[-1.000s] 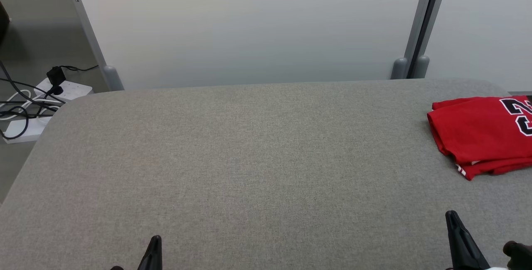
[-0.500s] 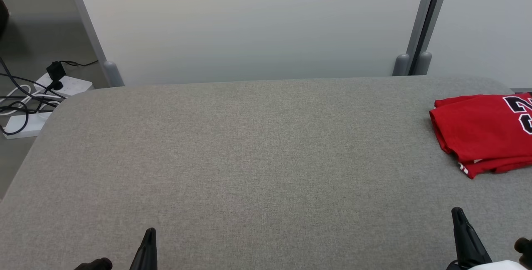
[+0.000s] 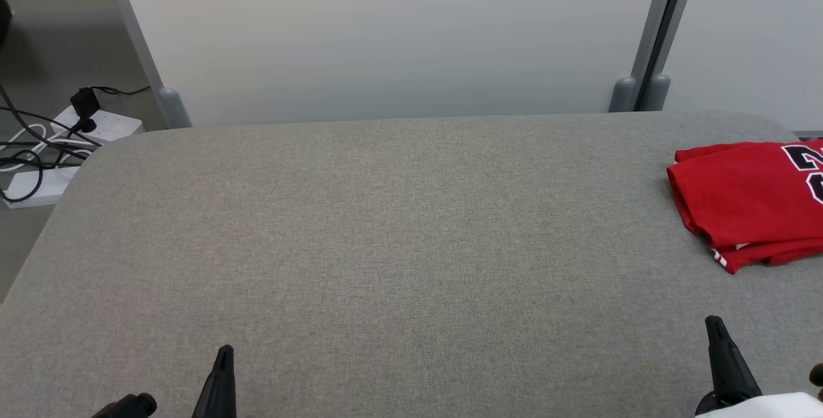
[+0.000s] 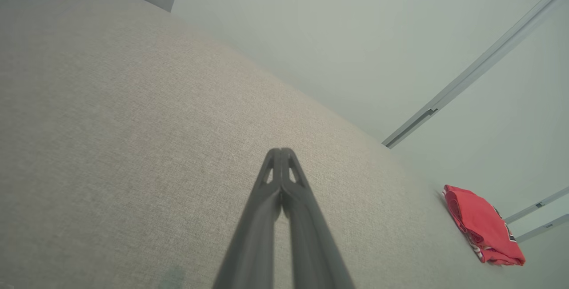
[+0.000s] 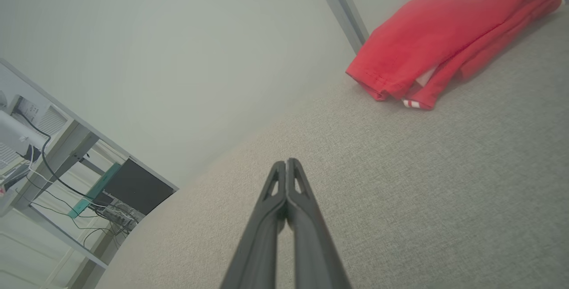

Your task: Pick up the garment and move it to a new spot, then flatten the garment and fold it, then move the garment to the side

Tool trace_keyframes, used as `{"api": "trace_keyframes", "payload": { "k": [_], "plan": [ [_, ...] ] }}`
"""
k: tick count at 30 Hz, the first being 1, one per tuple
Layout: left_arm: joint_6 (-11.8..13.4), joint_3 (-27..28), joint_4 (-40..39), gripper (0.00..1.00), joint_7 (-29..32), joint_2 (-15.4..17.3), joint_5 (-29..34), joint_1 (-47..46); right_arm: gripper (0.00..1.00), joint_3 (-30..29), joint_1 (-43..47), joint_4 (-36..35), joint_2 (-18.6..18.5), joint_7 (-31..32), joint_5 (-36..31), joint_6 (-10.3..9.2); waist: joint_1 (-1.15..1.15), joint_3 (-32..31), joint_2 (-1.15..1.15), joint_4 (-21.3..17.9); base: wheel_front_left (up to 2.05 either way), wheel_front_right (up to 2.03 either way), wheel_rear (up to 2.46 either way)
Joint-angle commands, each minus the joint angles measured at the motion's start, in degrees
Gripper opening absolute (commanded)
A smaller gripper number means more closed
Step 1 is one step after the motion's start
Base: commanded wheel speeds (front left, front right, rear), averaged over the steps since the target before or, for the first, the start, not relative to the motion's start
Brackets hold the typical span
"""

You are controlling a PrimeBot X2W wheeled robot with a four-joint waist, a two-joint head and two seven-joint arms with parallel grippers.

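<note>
The garment (image 3: pixel 749 202), a red jersey with black and white numbers, lies folded at the far right of the grey table (image 3: pixel 386 225). It also appears small at the lower right of the left wrist view as the garment (image 4: pixel 482 224), and large at the upper right of the right wrist view as the garment (image 5: pixel 444 31). My left gripper (image 3: pixel 223 355) rests shut at the bottom left, far from the jersey. Low at the bottom right, my right gripper (image 3: pixel 714 327) is shut and empty, a short way in front of the jersey. The shut tips are plain in each wrist view: left gripper (image 4: pixel 281 151), right gripper (image 5: pixel 285 162).
A pale partition wall (image 3: pixel 386 38) with a grey post (image 3: pixel 656 32) stands just behind the table. On the floor at the far left lies a white power strip (image 3: pixel 64 141) with black cables. A desk with cables (image 5: pixel 49 164) shows in the right wrist view.
The head view has shifted slightly, so the table and jersey sit a little higher in the picture. Both grippers stay shut, low at the bottom edge.
</note>
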Motion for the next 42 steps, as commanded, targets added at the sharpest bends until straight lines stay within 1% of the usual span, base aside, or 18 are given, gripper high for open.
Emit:
{"api": "trace_keyframes", "payload": {
  "k": [1, 42],
  "plan": [
    [-0.8, 1.3, -1.1, 0.00, 0.4, 0.2, -1.7, -3.6, 0.00, 0.1, -3.2, -1.3, -0.5, 0.4, 1.7, 0.13, -0.01, 0.1, 0.00, 0.0, 0.00, 0.00, 0.00],
    [-3.7, 5.3, 0.5, 0.00, 7.1, 0.3, -27.8, -8.7, 0.00, -2.9, -7.1, 0.5, 1.1, 7.1, 25.5, 0.19, -0.01, 2.2, 0.00, 0.4, 0.00, 0.00, 0.00]
  ]
}}
